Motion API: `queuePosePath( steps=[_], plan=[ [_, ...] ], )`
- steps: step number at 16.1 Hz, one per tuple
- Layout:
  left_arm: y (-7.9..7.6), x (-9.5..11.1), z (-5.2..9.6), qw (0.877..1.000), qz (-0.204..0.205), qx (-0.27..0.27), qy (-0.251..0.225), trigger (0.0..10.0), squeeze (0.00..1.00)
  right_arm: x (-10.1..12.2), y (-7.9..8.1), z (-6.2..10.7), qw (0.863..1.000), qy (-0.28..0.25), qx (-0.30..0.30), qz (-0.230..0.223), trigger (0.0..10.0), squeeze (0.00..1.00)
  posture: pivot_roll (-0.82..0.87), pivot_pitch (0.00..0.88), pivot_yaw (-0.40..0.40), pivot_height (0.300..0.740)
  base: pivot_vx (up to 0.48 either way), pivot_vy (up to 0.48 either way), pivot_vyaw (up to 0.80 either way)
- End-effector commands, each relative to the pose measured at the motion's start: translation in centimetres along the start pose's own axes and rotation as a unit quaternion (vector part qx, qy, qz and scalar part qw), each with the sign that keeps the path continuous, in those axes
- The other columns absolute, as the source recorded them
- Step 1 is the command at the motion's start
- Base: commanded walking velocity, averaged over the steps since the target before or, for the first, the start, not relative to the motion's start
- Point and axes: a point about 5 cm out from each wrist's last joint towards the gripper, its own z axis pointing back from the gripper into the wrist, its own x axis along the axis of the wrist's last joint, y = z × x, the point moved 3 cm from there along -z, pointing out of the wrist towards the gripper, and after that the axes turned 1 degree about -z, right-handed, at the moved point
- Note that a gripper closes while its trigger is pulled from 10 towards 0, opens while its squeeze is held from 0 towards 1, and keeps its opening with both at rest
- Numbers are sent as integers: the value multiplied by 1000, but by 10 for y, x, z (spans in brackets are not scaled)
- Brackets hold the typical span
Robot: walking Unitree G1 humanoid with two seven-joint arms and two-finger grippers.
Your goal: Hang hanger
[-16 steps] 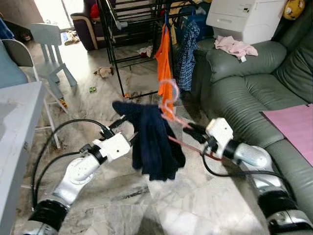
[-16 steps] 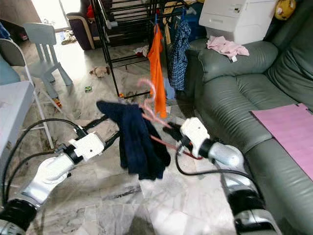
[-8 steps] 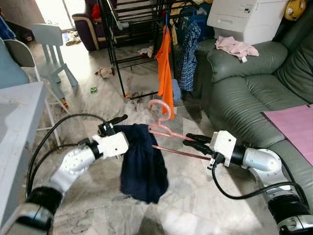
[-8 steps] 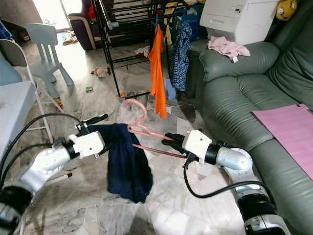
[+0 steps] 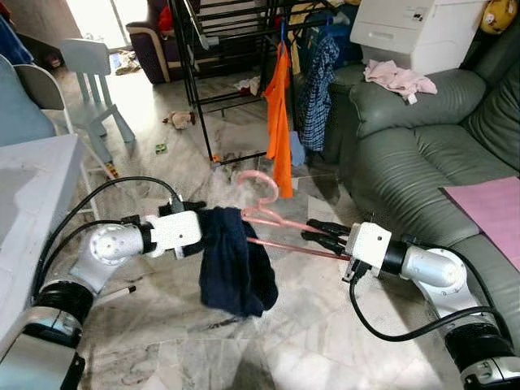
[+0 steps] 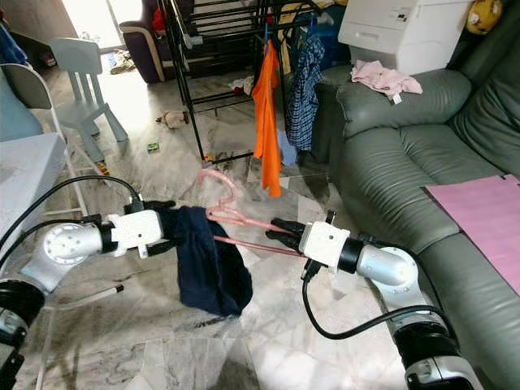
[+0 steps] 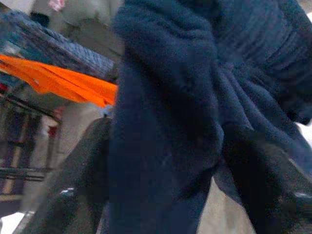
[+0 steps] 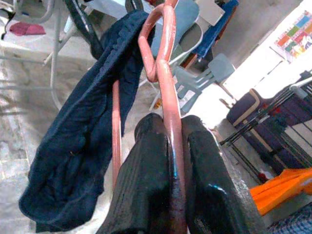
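Your hanger [image 5: 276, 223] is thin pink wire or plastic: light, stiff enough to carry by one end, but it'll likely flex and pivot in a pinch grip. It's held low over the floor [image 5: 244, 341] between the two arms, lying roughly level, hook [image 5: 258, 183] curling upward, near the rack [image 5: 213, 73] but well short of it.

The dark cloth [image 5: 234, 264] bunched over its left end is soft, floppy, and heavier than the hanger itself. Expect that end to sag, and the cloth could slide off if you tilt that way.

Right gripper [image 8: 170, 161]: jaws narrow, clamped on the hanger's rod. In the right wrist view the pink rod runs straight between the two pads [image 8: 146, 175], with the second rod passing beside them, outside the pinch. The grip is at the hanger's end, away from the cloth, so the load sits on a long lever. I'd judge twist about that rod to be the main risk.

Left gripper [image 5: 201, 233]: buried in the cloth at the hanger's other end. The left wrist view shows dark fabric bunched between and over the fingers [image 7: 78, 180], but it looks wide open around the cloth. I can't tell if it also has the hanger underneath.

For hanging, only the hook matters. Keep the right-hand pinch firm and hold the hook up. Support the cloth end until the hook is over a rail.
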Motion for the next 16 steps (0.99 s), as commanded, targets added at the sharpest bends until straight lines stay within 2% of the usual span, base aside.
queuePosePath(
  steps=[1, 7, 16],
  plan=[
    [7, -7, 8, 1000, 6, -18, 25, 0, 0, 8, -8, -2, 999, -22, -25, 23, 10000, 0, -122, 0, 88, 740, 0, 0, 0],
    [27, -1, 6, 998, 19, -44, 34, 0, 0, 7, -6, -6, 998, -20, -28, 46, 10000, 0, -123, 0, 88, 740, 0, 0, 0],
    [21, 11, -11, 993, 35, -106, 30, 0, 0, 12, -5, -19, 997, -35, -30, 62, 10000, 0, -124, 0, 87, 740, 0, 0, 0]
  ],
)
